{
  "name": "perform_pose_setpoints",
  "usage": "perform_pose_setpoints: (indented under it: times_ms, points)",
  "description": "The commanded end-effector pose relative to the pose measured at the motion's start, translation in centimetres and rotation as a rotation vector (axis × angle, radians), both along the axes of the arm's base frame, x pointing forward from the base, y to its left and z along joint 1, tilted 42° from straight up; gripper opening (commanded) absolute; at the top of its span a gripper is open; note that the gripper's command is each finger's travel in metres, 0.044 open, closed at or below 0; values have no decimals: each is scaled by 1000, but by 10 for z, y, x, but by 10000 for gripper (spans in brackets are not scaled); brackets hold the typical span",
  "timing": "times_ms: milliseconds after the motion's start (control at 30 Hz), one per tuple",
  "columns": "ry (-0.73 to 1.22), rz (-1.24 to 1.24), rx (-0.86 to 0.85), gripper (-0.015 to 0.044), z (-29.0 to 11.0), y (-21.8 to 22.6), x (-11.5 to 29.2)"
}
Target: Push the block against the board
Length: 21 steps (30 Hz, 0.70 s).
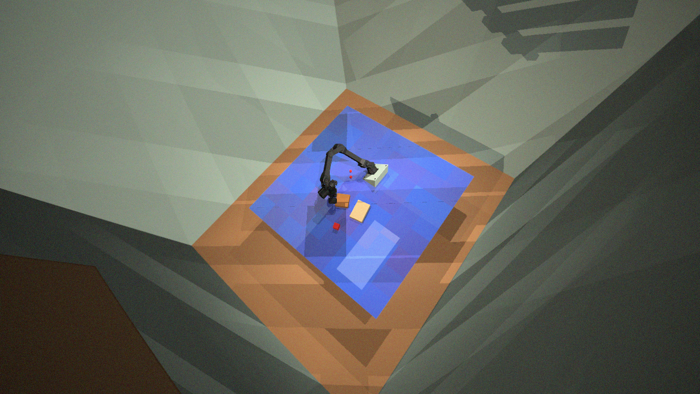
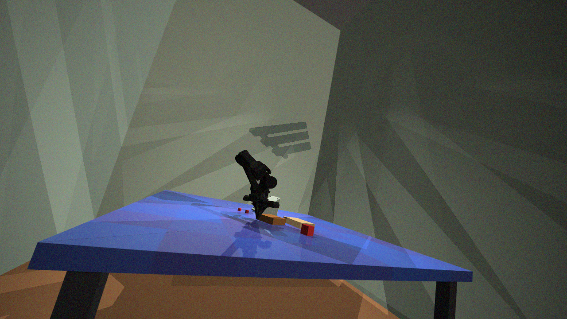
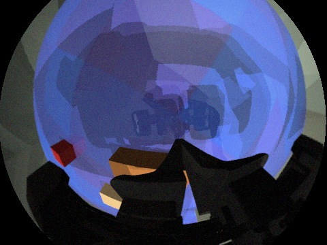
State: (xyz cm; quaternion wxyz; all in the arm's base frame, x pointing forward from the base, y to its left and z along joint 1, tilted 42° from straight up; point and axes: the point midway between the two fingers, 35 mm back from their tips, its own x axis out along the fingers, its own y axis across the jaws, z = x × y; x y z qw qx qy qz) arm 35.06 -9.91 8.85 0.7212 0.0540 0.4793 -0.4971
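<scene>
The orange square block [image 1: 343, 200] [image 2: 273, 219] [image 3: 136, 162] lies flat on the blue table [image 1: 420, 196] [image 2: 166, 238]. The pale tan board [image 1: 359, 210] [image 2: 295, 221] [image 3: 110, 197] lies flat just beyond it, a narrow gap apart. My gripper [image 1: 332, 198] [image 2: 259, 216] [image 3: 178, 141] is shut on nothing. Its fingertips are down at table level against the block's side that faces away from the board.
A small red cube [image 1: 336, 225] [image 2: 306, 229] [image 3: 65, 152] sits near the board. Two tiny red markers [image 1: 350, 173] [image 2: 242, 210] lie by the arm's white base [image 1: 375, 174]. A pale rectangle [image 1: 368, 253] is marked on the table top.
</scene>
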Motion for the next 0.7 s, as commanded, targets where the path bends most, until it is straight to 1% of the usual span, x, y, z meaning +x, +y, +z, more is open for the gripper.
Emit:
perform_pose_setpoints:
  times_ms: [0,600,667]
  points:
    - [2,2,3,0,4,-4,5]
    - [0,2,-1,0,19,-21,23]
    - [-3,0,-2,0,26,-10,21]
